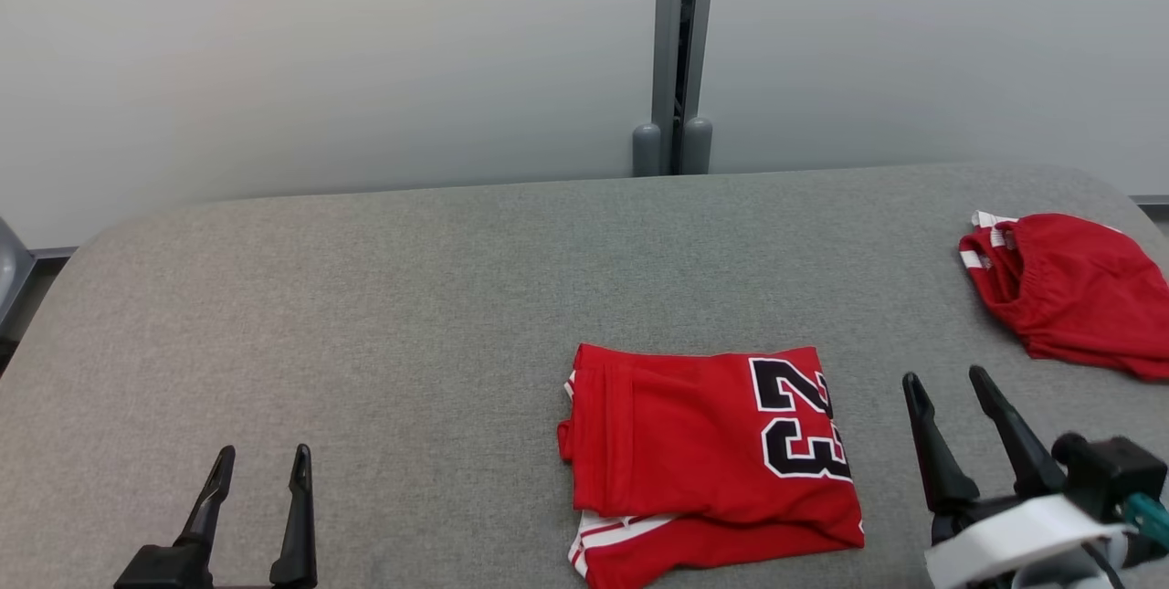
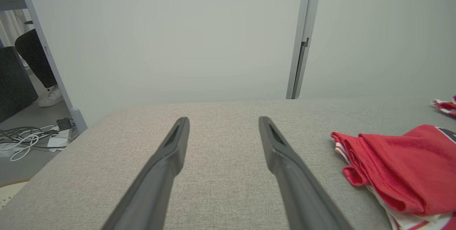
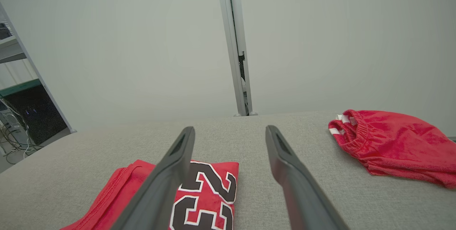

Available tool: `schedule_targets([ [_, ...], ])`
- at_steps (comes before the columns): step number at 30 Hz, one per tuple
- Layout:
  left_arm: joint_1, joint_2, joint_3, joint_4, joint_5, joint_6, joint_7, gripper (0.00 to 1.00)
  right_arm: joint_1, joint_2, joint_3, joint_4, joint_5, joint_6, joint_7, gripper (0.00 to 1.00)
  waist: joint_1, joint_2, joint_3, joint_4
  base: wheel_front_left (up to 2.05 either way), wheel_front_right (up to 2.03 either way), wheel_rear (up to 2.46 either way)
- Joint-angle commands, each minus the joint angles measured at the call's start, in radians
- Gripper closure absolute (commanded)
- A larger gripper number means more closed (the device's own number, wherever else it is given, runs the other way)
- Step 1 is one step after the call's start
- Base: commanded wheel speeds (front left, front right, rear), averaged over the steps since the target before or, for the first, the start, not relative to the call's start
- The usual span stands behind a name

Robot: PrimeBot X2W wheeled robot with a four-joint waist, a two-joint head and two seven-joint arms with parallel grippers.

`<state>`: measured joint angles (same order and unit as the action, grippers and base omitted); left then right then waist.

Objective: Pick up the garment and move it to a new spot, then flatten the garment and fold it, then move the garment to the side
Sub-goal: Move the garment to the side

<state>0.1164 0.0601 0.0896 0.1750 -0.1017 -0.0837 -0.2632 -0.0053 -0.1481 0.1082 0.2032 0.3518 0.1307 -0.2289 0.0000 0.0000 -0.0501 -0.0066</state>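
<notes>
Both arms sit low over the grey padded table (image 1: pixel 365 297), and the left gripper (image 1: pixel 263 454) has its two dark fingers spread wide, with nothing between them but bare grey cloth. Off to its right, well apart from it, lies the folded red jersey (image 1: pixel 694 443). It is a tidy rectangle lying flat on the table, with the black-and-white number 23 on the end nearer the right gripper (image 1: pixel 945 377). That gripper is spread wide too and empty, its fingertips near the jersey's numbered end and not touching it. In the right wrist view the jersey sits low and to the left, and the left finger crosses in front of the number. White-striped trim peeks out from under the jersey's near edge. Ahead of the right gripper and off to its right, clear of the jersey, a pair of red shorts (image 1: pixel 1078 297) lies bunched, elastic waistband turned toward the jersey. Straight ahead of both grippers, past the table's far edge, a grey post (image 1: pixel 676 50) splits the pale wall. Far to the left gripper's left, down on the floor, there is a tangle of cables (image 2: pixel 25 139) and a person's leg (image 2: pixel 35 59) in a white shoe.
</notes>
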Motion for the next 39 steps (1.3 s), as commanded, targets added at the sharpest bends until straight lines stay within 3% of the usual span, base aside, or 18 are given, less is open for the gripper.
schedule_targets([
  [1,-0.009,0.005,-0.004,-0.004,-0.004,0.006,-0.002,0.0,-0.031,-0.014,0.008,0.01,0.003,0.0,0.009,0.0,0.0,0.0,0.005,0.007,0.0,0.0,0.0],
  [13,-0.058,-0.001,-0.059,0.01,-0.011,0.012,-0.002,0.0,-0.218,-0.024,0.049,0.285,0.033,0.0,0.113,0.0,0.0,0.0,0.056,0.078,0.0,0.0,0.0],
  [34,-0.132,0.0,-0.084,0.031,-0.016,0.01,-0.002,0.0,-0.369,0.024,0.151,0.728,0.113,0.0,0.091,0.0,0.0,0.0,0.131,0.129,0.0,0.0,0.0],
  [35,-0.131,0.0,-0.083,0.031,-0.017,0.01,-0.002,0.0,-0.371,0.03,0.158,0.743,0.122,0.0,0.092,0.14,0.0,0.0,0.132,0.129,0.0,0.0,0.0],
  [36,-0.131,0.001,-0.081,0.032,-0.017,0.01,-0.002,0.0,-0.374,0.035,0.166,0.752,0.131,0.0,0.091,0.62,0.0,0.0,0.132,0.129,0.0,0.0,0.0],
  [37,-0.13,0.001,-0.078,0.032,-0.018,0.011,-0.002,0.0,-0.375,0.041,0.178,0.755,0.14,0.0,0.09,1.0,0.0,0.0,0.131,0.128,0.0,0.0,0.0],
  [39,-0.126,0.001,-0.073,0.031,-0.02,0.015,-0.002,0.0,-0.379,0.041,0.198,0.759,0.154,0.0,0.082,1.0,0.0,0.0,0.13,0.122,0.0,0.0,0.0],
])
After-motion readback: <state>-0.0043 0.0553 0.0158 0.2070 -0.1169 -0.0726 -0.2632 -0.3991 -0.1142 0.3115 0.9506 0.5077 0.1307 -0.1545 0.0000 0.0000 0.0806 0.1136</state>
